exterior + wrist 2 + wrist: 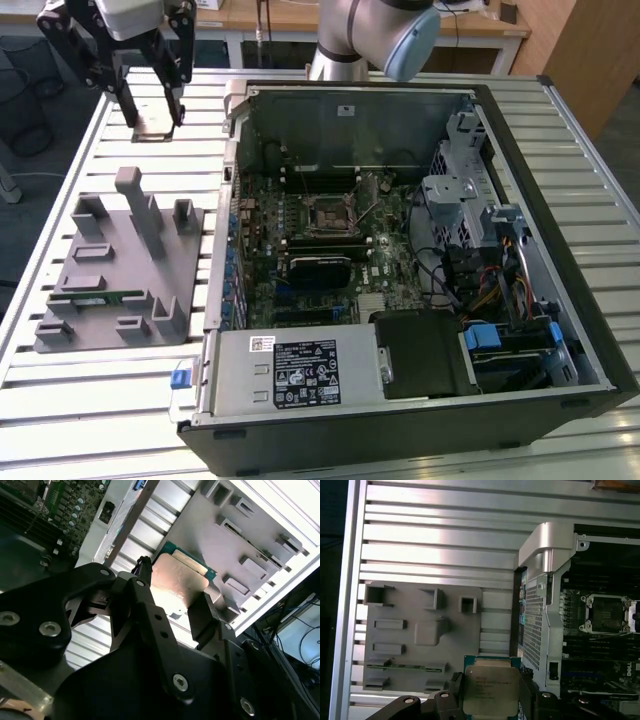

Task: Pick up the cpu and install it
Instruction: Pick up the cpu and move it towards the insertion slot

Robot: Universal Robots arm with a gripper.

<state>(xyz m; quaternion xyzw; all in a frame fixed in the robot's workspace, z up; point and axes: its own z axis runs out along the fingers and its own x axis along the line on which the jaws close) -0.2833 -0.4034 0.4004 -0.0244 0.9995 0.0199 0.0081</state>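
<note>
Black fingers point(456, 687) clench the cpu point(490, 690) by two edges, pointing down, hanging above the desk point(60, 400) at twelve o'clock from the grey fixture point(120, 270).

This looks like a robotics lab or workshop: a slatted aluminium worktable point(80, 400) carries an opened desktop computer case point(350, 120) and a grey plastic fixture point(130, 290), with a robot arm point(375, 30) mounted behind and wooden desks point(285, 15) beyond.

Case wall point(236, 140) between pincer point(153, 115) and socket point(327, 214)
</note>
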